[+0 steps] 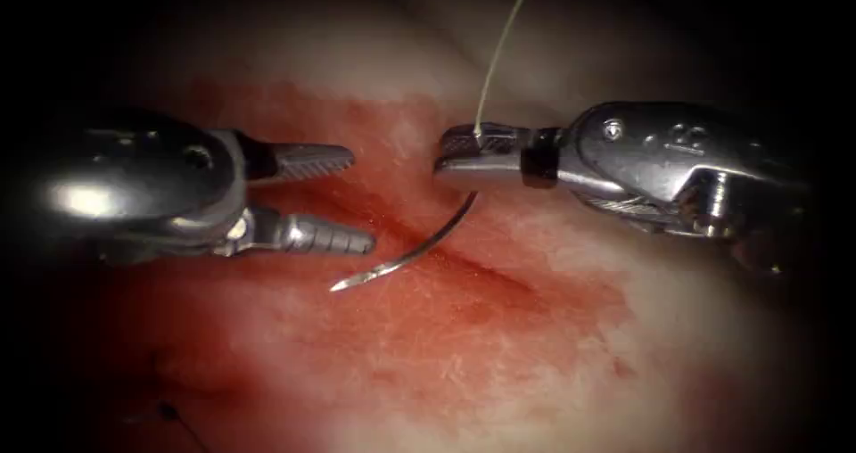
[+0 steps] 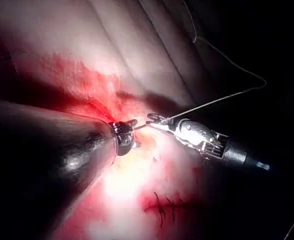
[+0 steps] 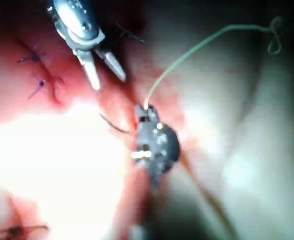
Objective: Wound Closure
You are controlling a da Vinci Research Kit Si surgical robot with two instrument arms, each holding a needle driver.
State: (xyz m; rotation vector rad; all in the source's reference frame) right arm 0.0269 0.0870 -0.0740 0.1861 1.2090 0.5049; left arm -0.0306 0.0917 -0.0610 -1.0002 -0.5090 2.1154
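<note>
Steel: one needle (image 1: 406, 255) in right tool (image 1: 446, 154); left tool (image 1: 357, 199) empty.

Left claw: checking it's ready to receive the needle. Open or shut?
Open. The left claw holds nothing, jaws spread apart. The right claw grips the needle near its thread end, clear of the tissue.

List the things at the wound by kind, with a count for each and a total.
Tools: 2, left tool open and empty, right tool shut on the needle's thread end
Needle: 1, free of the tissue
Thread: 1
Tissue: 1
Total: 5
</note>
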